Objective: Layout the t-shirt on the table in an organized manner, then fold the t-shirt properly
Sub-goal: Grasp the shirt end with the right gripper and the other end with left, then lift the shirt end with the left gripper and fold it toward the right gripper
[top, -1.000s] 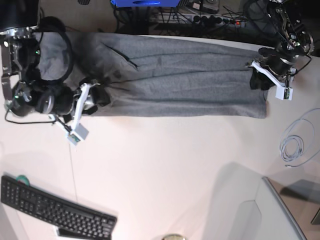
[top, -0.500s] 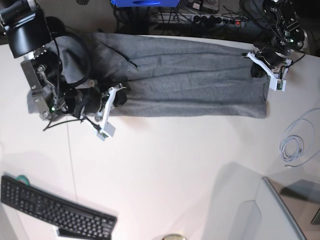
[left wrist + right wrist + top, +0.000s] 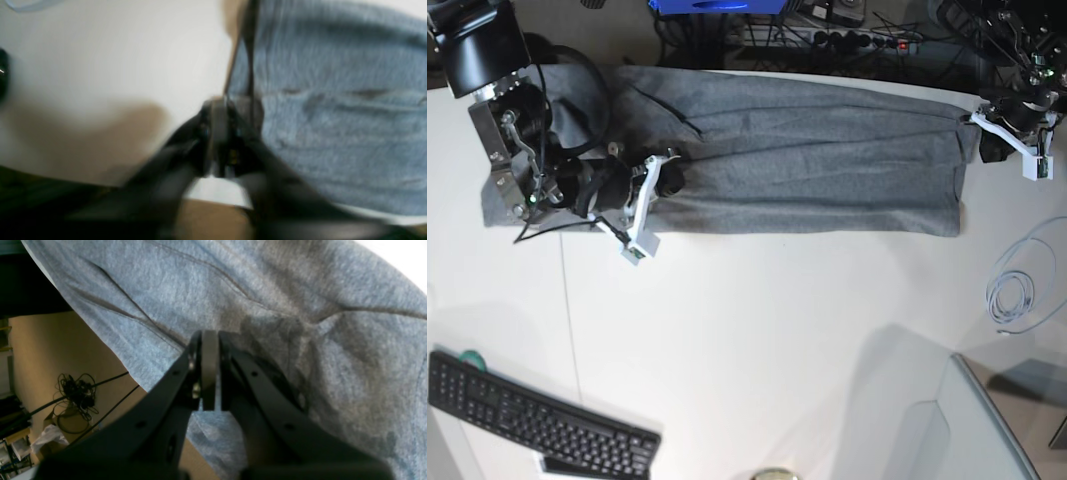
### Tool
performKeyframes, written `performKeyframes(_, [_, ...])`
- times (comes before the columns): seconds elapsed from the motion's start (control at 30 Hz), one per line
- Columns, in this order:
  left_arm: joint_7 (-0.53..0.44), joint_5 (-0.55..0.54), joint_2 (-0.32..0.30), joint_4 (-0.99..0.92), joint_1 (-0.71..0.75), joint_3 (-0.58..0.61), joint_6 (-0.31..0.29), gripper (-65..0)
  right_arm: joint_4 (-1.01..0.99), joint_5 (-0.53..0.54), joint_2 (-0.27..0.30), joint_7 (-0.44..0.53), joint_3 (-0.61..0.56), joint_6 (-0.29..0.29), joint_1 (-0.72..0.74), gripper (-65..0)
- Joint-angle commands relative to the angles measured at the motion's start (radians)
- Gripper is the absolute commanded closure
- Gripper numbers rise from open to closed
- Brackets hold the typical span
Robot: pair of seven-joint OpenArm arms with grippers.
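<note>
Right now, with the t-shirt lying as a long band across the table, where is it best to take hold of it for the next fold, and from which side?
Probably the near long edge of the t-shirt. It lies straight, flat and unobstructed on the table, so coming from the near side looks easiest.

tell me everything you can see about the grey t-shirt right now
The plain heather-grey knit t-shirt lies stretched into a long band along the far side of the white table, mostly flat, with creases and a dark seam line running near its left part. No print shows. Its left end disappears under the right arm, whose shut right gripper sits over rumpled fabric; whether it pinches the cloth cannot be told. At the opposite end the left gripper sits at the shirt's edge, blurred.
</note>
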Motion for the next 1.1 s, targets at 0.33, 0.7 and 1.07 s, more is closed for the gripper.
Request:
performKeyframes(0.33, [-0.107,-0.232,-0.097,-0.235,-0.033,0.03,-0.001,-63.2,0.018,0.014,0.006,0.013,0.005,0.004,0.014,-2.1])
performKeyframes(0.7, [-0.184,-0.232,-0.105,-0.421,-0.062,0.194,-0.001,-60.4,0.018,0.014,0.004,0.013,0.005,0.004,0.012,-2.1])
performKeyframes(1.07, [-0.184,-0.233,-0.171,-0.424,-0.11,0.119,-0.001,0.0,0.016,0.014,-0.001,0.013,0.005,0.004,0.012,-2.1])
